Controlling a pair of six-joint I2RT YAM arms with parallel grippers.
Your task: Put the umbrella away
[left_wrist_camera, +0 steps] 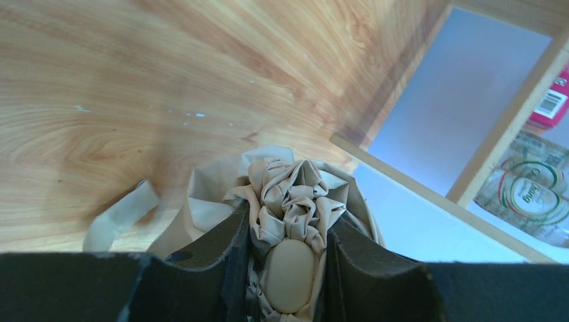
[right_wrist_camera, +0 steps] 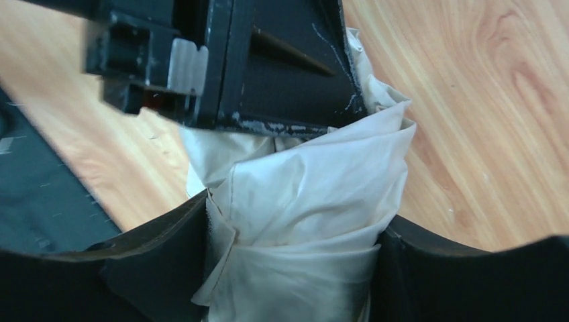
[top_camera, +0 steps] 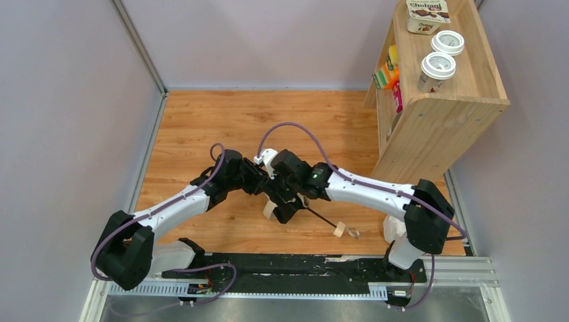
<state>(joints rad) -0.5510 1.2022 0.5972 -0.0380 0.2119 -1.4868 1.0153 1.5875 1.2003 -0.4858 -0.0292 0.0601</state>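
Left claw (left_wrist_camera: 287,236) clasping umbrella (left_wrist_camera: 290,191) canopy, right claw (right_wrist_camera: 295,231) closing on it

The table (top_camera: 201,127) has a light wood-grain top. A wooden shelf unit (top_camera: 436,127) stands on it at the far right corner. Nearer than the shelf unit and to its left, the knob handle (top_camera: 339,230) of the umbrella (top_camera: 270,210) sits low over the top; contact cannot be confirmed.

We log white link shells and bulky black joints on left arm (top_camera: 176,201) and right arm (top_camera: 366,190). Purple cables (top_camera: 295,126) run along each. Green light (top_camera: 314,176) on right forearm. Left gripper (left_wrist_camera: 288,258) fingers (left_wrist_camera: 366,268) are matte black.
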